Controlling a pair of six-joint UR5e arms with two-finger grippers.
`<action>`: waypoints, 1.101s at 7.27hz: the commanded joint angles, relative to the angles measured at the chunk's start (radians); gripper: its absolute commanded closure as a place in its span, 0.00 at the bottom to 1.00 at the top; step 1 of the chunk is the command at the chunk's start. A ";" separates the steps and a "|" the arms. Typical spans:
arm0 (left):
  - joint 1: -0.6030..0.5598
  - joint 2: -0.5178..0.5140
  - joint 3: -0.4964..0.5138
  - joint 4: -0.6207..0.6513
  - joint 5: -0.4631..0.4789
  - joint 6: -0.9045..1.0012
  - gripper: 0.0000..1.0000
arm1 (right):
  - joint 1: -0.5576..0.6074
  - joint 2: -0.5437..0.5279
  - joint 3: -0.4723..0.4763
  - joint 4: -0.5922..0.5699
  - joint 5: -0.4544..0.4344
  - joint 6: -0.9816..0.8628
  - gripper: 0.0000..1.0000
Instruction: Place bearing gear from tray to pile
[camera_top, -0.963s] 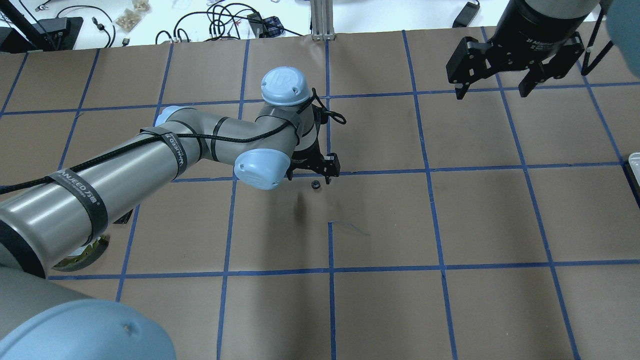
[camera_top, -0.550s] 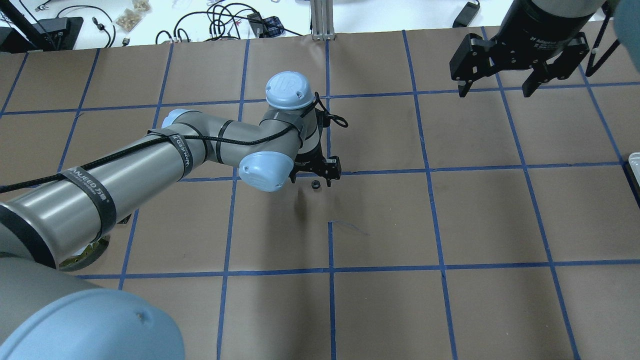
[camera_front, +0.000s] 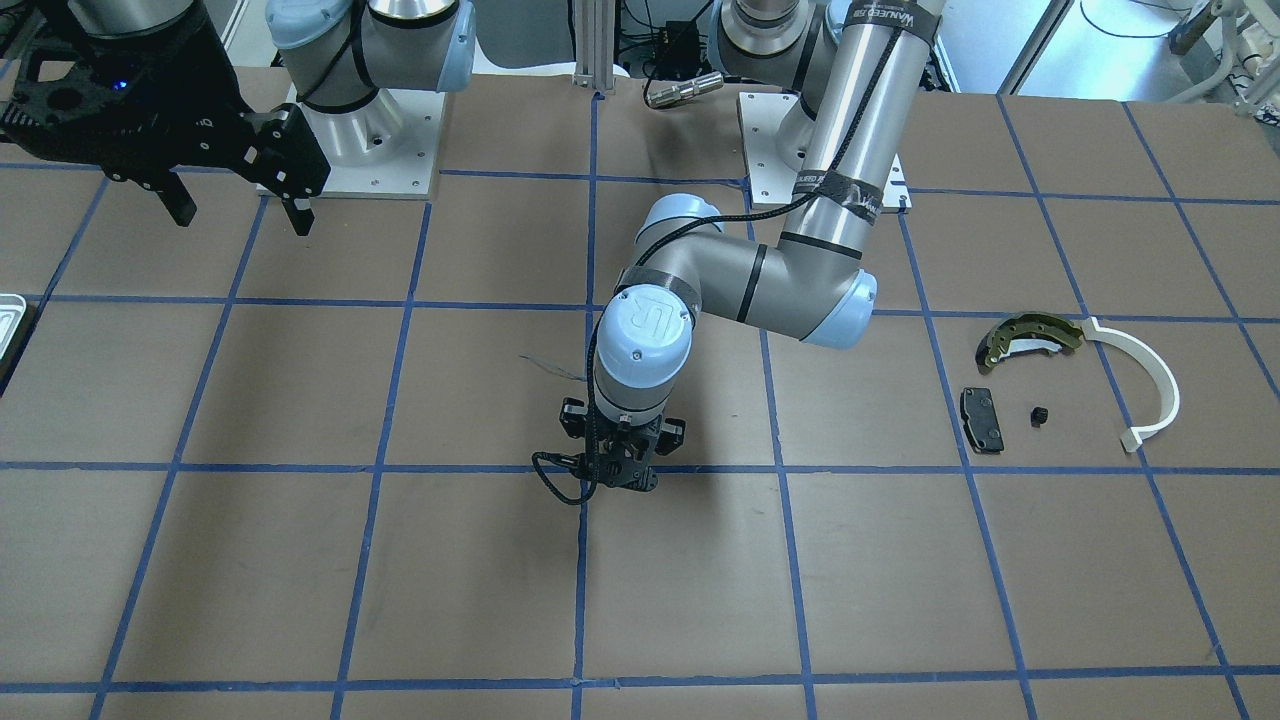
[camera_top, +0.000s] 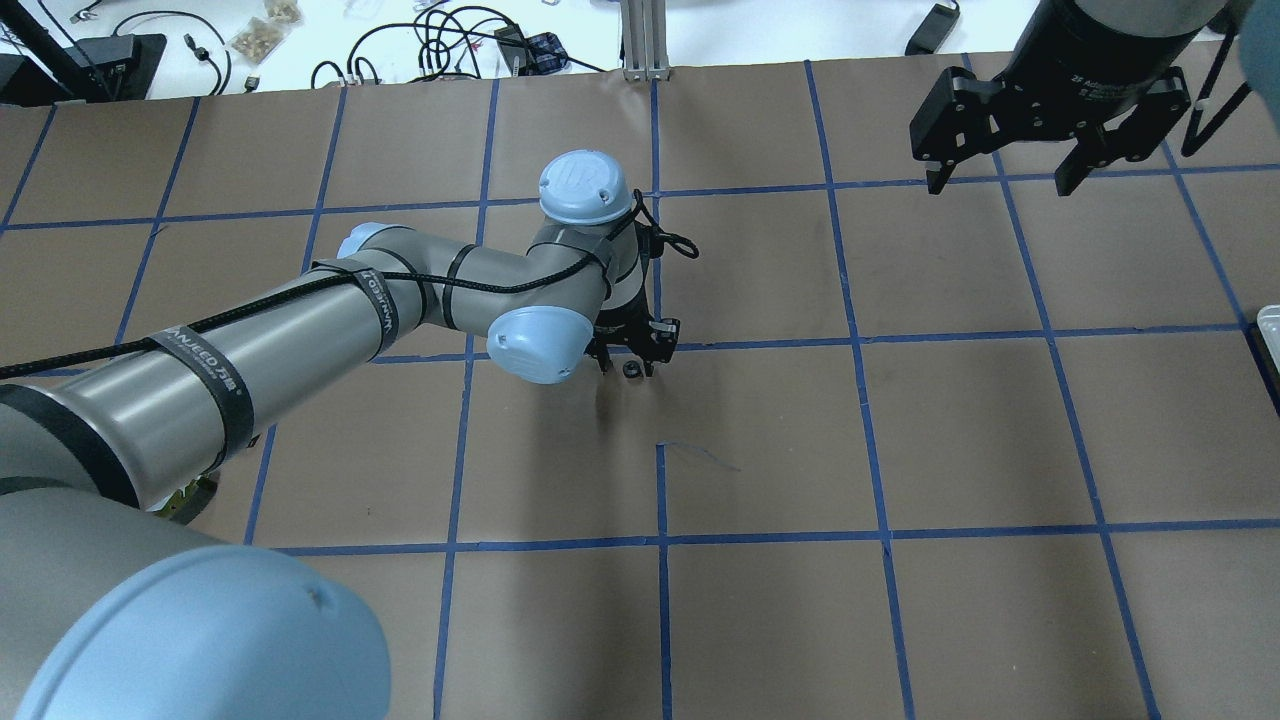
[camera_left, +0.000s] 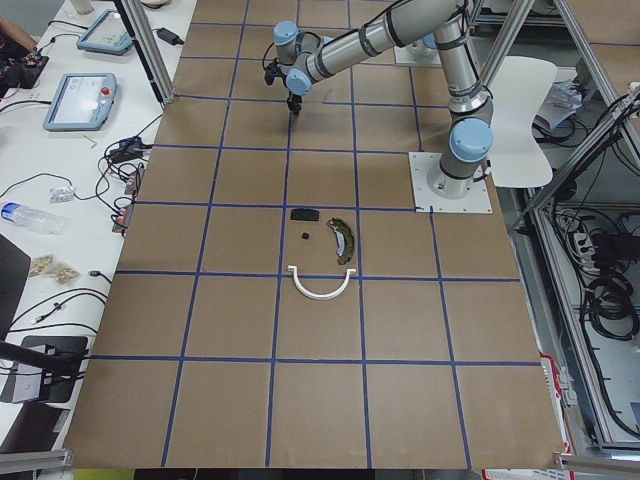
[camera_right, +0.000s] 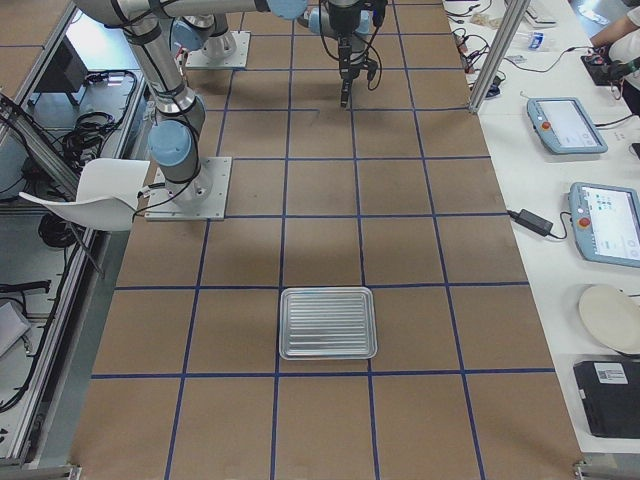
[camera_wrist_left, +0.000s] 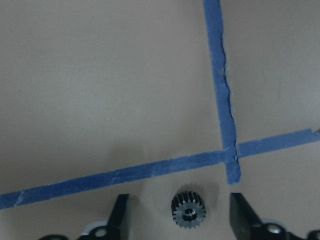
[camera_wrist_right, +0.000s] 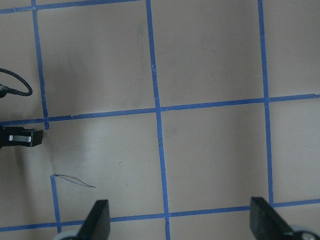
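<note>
The bearing gear (camera_wrist_left: 189, 213), a tiny black toothed wheel, lies on the brown table just below a blue tape crossing, far from the tray (camera_right: 328, 322). My left gripper (camera_wrist_left: 181, 220) is open and low over the table, one finger on each side of the bearing gear (camera_top: 631, 370) without touching it. In the front-facing view the left gripper (camera_front: 620, 470) hides the gear. The pile lies apart on the robot's left: an olive-gold shoe (camera_front: 1025, 335), a white arc strip (camera_front: 1150, 385), a black pad (camera_front: 981, 417). My right gripper (camera_top: 1000, 185) hangs open and holds nothing.
A second tiny black part (camera_front: 1037, 415) sits in the pile beside the pad. The ridged tray shows only as an edge (camera_top: 1268, 325) in the overhead view. Cables and tablets lie on the white bench (camera_left: 80, 100) beyond the table.
My left gripper has shifted over and come down so its fingers now straddle the gear, which has not moved. The right gripper has drifted slightly to the right.
</note>
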 joint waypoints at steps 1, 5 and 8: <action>0.000 0.001 0.000 0.000 -0.002 0.009 1.00 | 0.000 0.000 0.000 0.011 0.006 -0.001 0.00; 0.112 0.068 0.087 -0.125 0.003 0.017 1.00 | 0.008 -0.002 -0.004 0.004 0.004 0.028 0.00; 0.244 0.140 0.172 -0.350 0.021 0.135 1.00 | 0.012 -0.003 -0.011 0.015 0.010 0.145 0.00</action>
